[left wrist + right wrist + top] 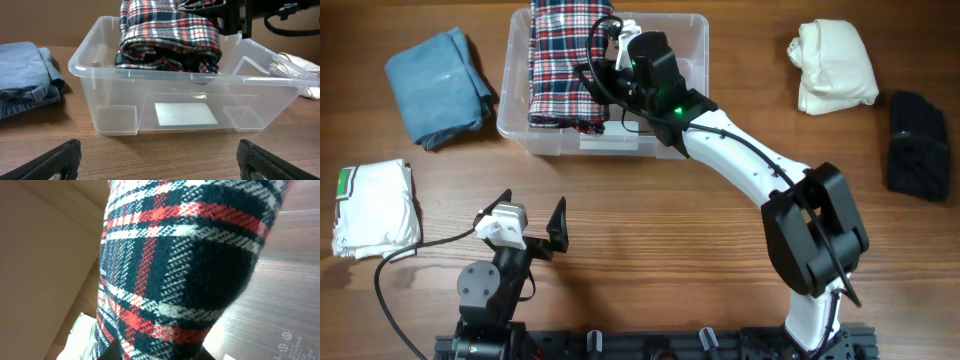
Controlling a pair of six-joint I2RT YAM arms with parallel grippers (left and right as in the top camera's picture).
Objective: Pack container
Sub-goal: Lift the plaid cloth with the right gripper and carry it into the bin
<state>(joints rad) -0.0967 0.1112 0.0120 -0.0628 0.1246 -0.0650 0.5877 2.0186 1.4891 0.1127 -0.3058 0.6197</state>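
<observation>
Left fingers (55,160) apart; plaid cloth (170,35) held above container (112,92)

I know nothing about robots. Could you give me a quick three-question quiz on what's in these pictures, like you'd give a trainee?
1. True or false: the plaid cloth lies inside the container.
2. Which arm reaches over the container? A) left B) right C) both
3. How many folded cloths lie outside the container?

Key: 1 false. 2 B, the right arm. 3 four: blue cloth, white cloth, cream cloth, black cloth.
</observation>
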